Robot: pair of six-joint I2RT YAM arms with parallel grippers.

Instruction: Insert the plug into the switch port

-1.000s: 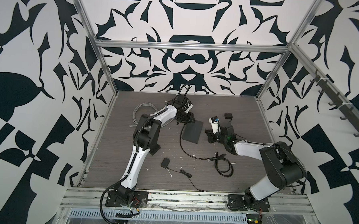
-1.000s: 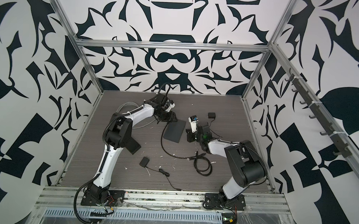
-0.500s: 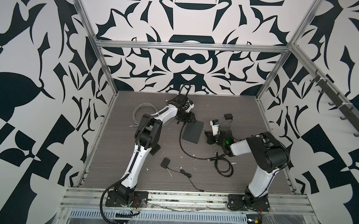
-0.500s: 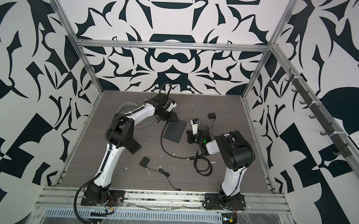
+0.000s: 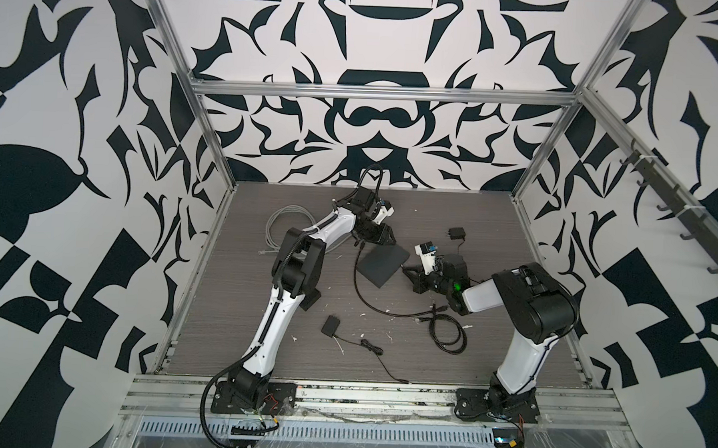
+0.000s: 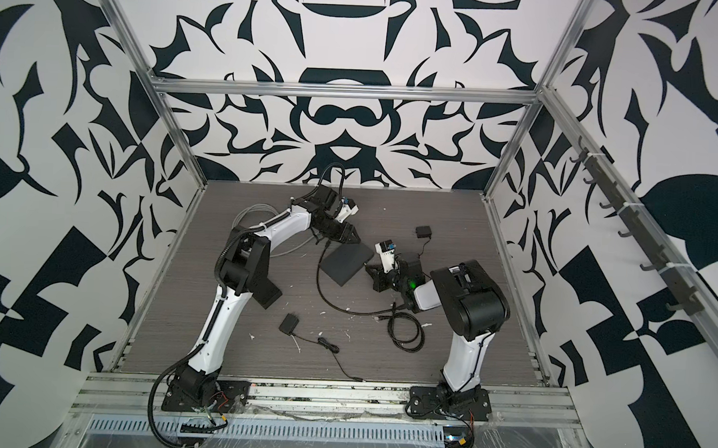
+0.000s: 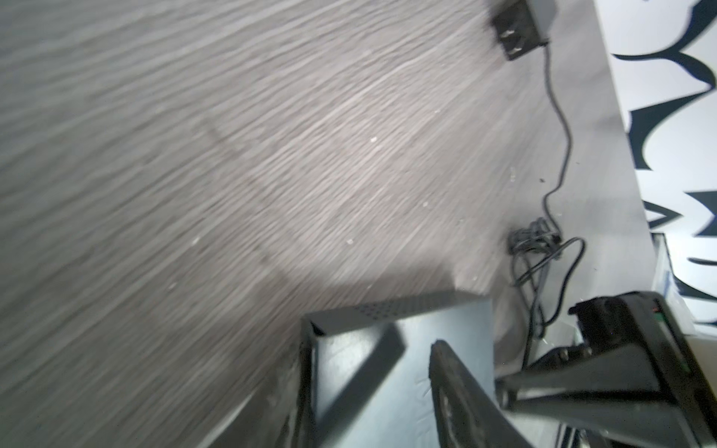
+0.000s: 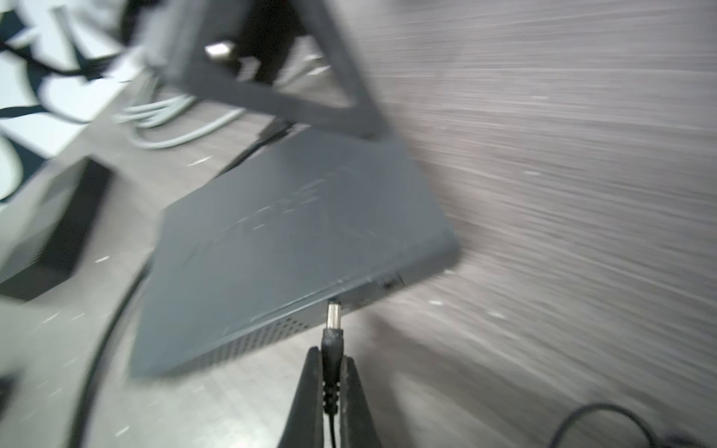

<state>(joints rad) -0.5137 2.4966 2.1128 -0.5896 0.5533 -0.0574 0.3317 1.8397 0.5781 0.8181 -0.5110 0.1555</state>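
Note:
The switch [image 5: 382, 261] [image 6: 345, 262] is a flat dark-grey box lying mid-table. My left gripper [image 5: 383, 237] [image 7: 372, 341] is part open at its far corner, one finger [image 7: 450, 372] over the top face and the other against the side. My right gripper [image 5: 413, 273] [image 8: 331, 353] is shut on the black plug [image 8: 333, 349], close beside the switch's right side. The plug's silver tip [image 8: 333, 316] points at the switch's side wall [image 8: 271, 329] and sits right at the port opening [image 8: 334, 300]. I cannot tell whether it has entered.
A black cable [image 5: 362, 294] runs from the switch's far end toward a black coil [image 5: 448, 333]. A grey cable coil [image 5: 284, 222] lies at the back left. One black adapter [image 5: 456, 233] sits behind my right gripper, another [image 5: 330, 325] at the front with its thin lead.
My right arm has folded up, its elbow rising over the base, while the gripper with the plug has crept slightly closer to the switch. The left arm has shifted and turned its gripper slightly.

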